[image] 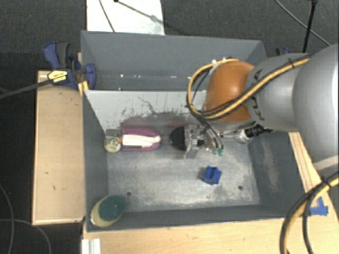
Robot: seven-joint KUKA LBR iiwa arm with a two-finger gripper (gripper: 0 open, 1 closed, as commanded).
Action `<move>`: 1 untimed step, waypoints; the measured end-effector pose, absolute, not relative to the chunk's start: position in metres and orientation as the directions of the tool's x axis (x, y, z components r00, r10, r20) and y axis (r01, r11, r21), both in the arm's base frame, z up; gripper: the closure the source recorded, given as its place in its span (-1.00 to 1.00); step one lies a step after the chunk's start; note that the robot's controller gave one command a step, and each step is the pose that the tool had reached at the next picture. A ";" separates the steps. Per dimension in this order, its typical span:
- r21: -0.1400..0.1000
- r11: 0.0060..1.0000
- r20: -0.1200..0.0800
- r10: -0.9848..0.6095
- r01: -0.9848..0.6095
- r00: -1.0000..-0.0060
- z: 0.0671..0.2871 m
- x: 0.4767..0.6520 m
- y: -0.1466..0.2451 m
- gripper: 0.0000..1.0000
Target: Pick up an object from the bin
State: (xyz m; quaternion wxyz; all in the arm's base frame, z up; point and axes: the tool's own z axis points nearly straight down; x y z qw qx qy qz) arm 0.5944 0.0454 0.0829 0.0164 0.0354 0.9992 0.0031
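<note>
My gripper (200,144) hangs low near the back of the bin, right of centre, under the arm's orange cover. A black rounded thing (178,137) lies just to its left, touching or nearly touching the fingers. A small blue block (211,175) rests on the bin floor just below and to the right of the gripper. Further left lies a purple and white oblong thing (140,141).
A small round pale thing (112,145) sits at the left end of the purple thing. A round green and yellow disc (108,210) lies in the front left corner. The arm and its cables cover the bin's right back part.
</note>
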 end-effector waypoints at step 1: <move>0.007 0.997 -0.033 0.071 0.071 -0.997 0.083 0.594 0.045 1.00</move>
